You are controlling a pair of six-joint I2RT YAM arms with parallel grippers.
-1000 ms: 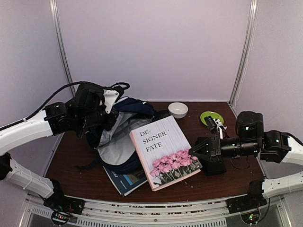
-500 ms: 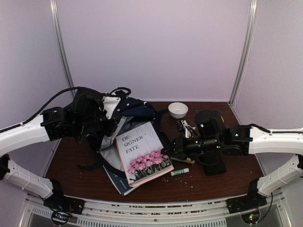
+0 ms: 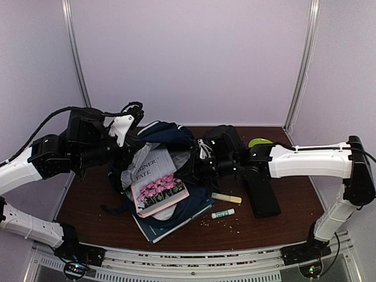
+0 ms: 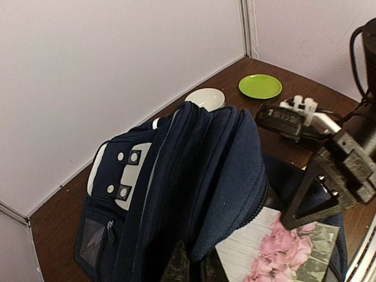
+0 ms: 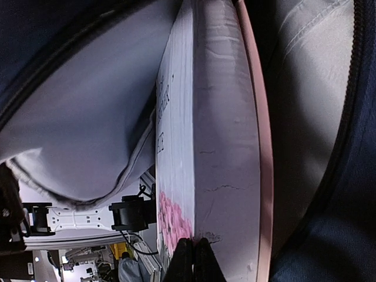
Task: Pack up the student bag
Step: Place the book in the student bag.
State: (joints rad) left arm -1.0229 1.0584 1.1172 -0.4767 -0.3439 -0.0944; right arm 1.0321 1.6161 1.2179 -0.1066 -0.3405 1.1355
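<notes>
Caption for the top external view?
Left end effector grips the open navy-blue fabric backpack; shut right end effector presses a white, pink-flowered book into it.

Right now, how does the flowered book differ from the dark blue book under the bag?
Cover: the flowered book is white with pink flowers; the dark blue book shows only dark cover. Pose: the flowered book is tilted, top end inside the grey-lined mouth of the student bag; the dark blue book lies flat on the table, partly under the bag. Thickness: the flowered book looks thicker than the dark blue book. Both are closed.
</notes>
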